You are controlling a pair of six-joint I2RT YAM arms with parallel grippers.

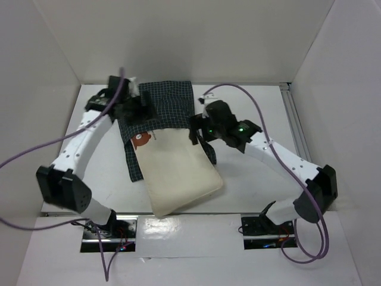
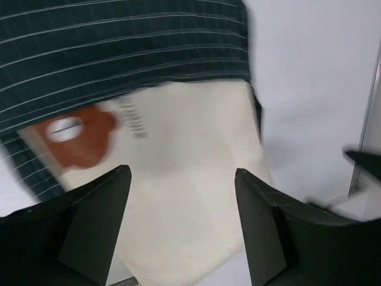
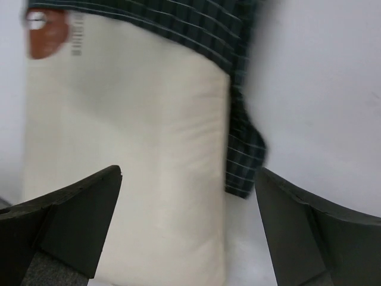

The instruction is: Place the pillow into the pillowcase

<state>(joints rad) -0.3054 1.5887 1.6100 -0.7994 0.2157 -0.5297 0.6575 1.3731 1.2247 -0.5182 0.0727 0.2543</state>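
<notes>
The cream pillow [image 1: 177,173] lies on the table, its far end tucked under the dark checked pillowcase [image 1: 168,104]. An orange-brown tag [image 1: 141,139] shows on the pillow near the case's mouth. A strip of the case's lower layer sticks out along the pillow's left side [image 1: 133,161] and right side [image 1: 209,152]. My left gripper [image 1: 138,113] is open above the case's left mouth edge, with pillow [image 2: 178,196] and pillowcase [image 2: 119,53] below it. My right gripper [image 1: 202,134] is open above the right edge, with pillow [image 3: 131,155] and pillowcase [image 3: 244,149] below.
White walls enclose the table on the left, back and right. A metal rail [image 1: 296,119] runs along the right side. Purple cables [image 1: 250,98] loop from both arms. The pillow's near corner reaches the table's front edge [image 1: 161,213].
</notes>
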